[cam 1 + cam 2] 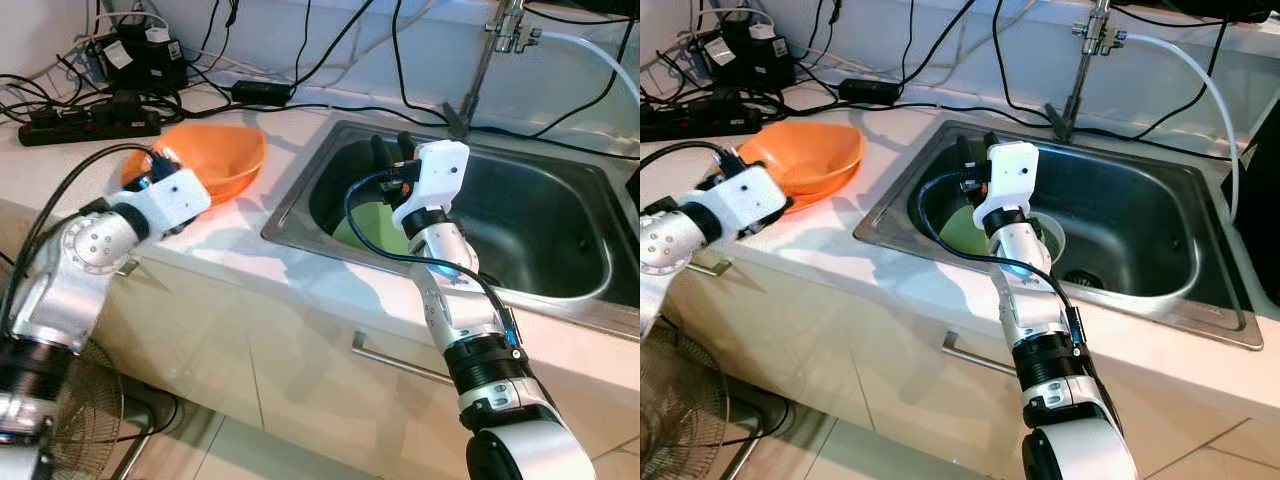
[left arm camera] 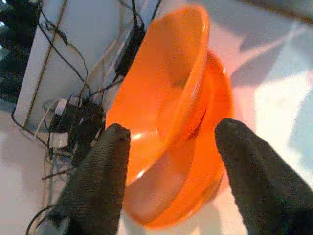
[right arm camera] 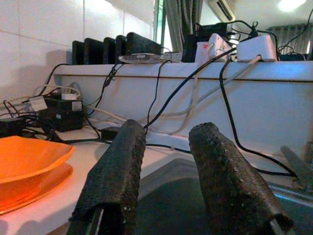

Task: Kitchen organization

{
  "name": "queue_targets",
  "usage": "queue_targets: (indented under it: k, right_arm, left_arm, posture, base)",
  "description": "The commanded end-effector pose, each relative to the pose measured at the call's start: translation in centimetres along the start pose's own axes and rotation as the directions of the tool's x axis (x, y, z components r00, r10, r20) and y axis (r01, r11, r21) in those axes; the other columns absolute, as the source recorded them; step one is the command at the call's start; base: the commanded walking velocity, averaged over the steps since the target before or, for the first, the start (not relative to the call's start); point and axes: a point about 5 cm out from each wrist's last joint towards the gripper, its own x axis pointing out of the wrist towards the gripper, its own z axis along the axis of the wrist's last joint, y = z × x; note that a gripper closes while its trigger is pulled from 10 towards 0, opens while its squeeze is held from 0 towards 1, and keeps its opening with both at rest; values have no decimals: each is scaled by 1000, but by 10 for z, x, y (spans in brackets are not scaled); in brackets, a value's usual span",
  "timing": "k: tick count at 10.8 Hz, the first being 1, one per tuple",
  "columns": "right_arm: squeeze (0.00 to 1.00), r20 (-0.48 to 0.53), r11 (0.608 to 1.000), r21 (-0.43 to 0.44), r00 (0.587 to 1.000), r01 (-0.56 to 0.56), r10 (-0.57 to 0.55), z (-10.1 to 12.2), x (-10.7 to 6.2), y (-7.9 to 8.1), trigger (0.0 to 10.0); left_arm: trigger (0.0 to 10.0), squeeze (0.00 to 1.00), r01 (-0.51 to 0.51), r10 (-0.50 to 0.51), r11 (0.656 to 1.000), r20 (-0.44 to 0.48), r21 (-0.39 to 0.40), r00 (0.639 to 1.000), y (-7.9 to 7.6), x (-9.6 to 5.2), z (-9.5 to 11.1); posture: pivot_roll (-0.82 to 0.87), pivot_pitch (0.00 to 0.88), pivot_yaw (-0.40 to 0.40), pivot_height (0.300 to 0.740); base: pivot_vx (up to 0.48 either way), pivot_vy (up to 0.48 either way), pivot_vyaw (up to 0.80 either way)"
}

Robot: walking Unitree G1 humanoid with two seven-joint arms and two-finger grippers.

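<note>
- A pale table (image 1: 230,250) with a steel sink (image 1: 560,215); cables along the wall.
- Orange bowl (image 1: 215,160) sits on an orange plate (image 2: 215,147), beside the sink.
- Left tool (image 2: 171,161) spread, empty, straddling the bowl's rim: best centre before clenching.
- Right tool (image 3: 166,171) released, above the sink.

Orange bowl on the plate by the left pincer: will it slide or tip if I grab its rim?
The orange bowl already sits tilted on the orange plate, so it will probably rock. Its glossy surface looks slippery. It seems thin, rigid plastic, so likely light. The left pincer is open at its edge.
</note>
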Motion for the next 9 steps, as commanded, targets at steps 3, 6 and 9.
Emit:
queue_targets:
  k: [3, 6, 9]
  right_arm:
    - [0, -4, 1000, 1, 1000, -11, 11, 1, 3, 3, 10000]
    - [0, 0, 1000, -4, 1000, -8, 8, 3, 3, 1, 10000]
    - [0, 3, 1000, -4, 1000, -5, 5, 3, 4, 1, 10000]
  left_arm:
    - [10000, 0, 7, 1, 992, -61, 126, 998, 8, 9, -5]
    - [10000, 0, 21, 0, 982, -111, 188, 994, 10, 22, -11]
    - [10000, 0, 21, 12, 976, -148, 218, 989, 10, 32, -15]
  posture:
    - [225, 9, -4, 740]
    - [217, 6, 0, 740]
    - [210, 0, 8, 740]
  base:
    - [0, 0, 0]
    - [0, 0, 0]
    - [0, 0, 0]
